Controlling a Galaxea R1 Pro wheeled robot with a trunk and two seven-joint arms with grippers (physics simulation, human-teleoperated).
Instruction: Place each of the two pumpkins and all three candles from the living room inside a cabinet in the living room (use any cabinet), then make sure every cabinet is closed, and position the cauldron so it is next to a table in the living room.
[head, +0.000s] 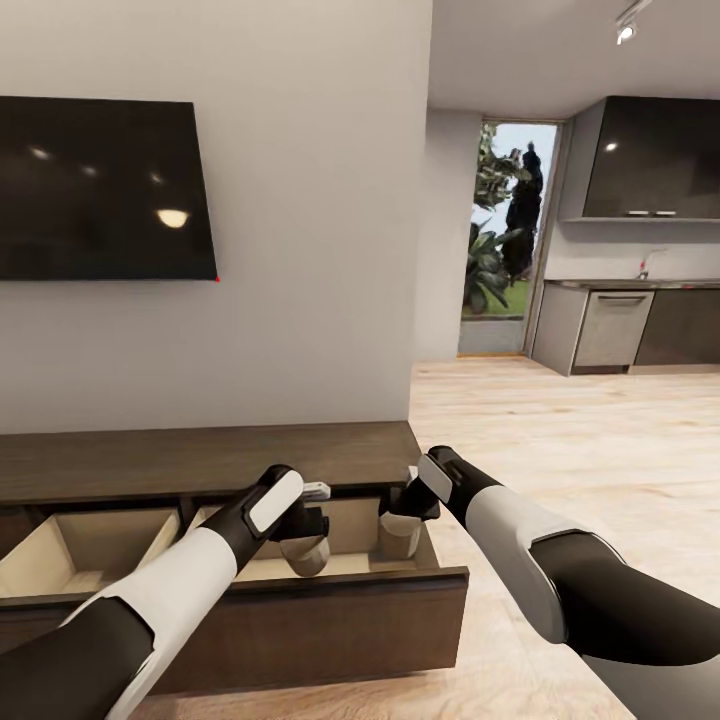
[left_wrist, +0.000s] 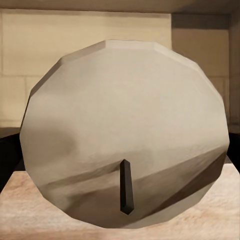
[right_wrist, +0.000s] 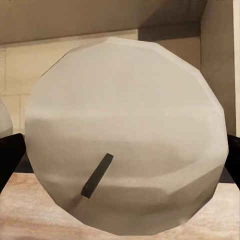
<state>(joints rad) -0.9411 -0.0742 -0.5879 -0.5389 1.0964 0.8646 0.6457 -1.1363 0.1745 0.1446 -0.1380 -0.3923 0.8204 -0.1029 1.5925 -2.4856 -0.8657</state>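
The cabinet (head: 200, 460), long, low and dark brown, stands against the wall with its drawers pulled out, showing pale beige insides (head: 90, 550). Both my grippers reach down into the right drawer (head: 300, 610). My left gripper (head: 305, 545) is shut on a beige candle (head: 312, 556); its round top and dark wick (left_wrist: 126, 187) face the left wrist camera. My right gripper (head: 400, 528) is shut on a second candle (head: 400, 542), wick (right_wrist: 97, 176) up, with dark fingers (right_wrist: 10, 157) at its sides. The other candle's edge (right_wrist: 4, 117) shows beside it. The pumpkins, cauldron and table are out of view.
A black TV (head: 100, 190) hangs on the wall above the cabinet. Pale wood floor (head: 560, 440) opens to the right, leading to grey kitchen units (head: 620, 325) and a glass door with plants (head: 505, 240).
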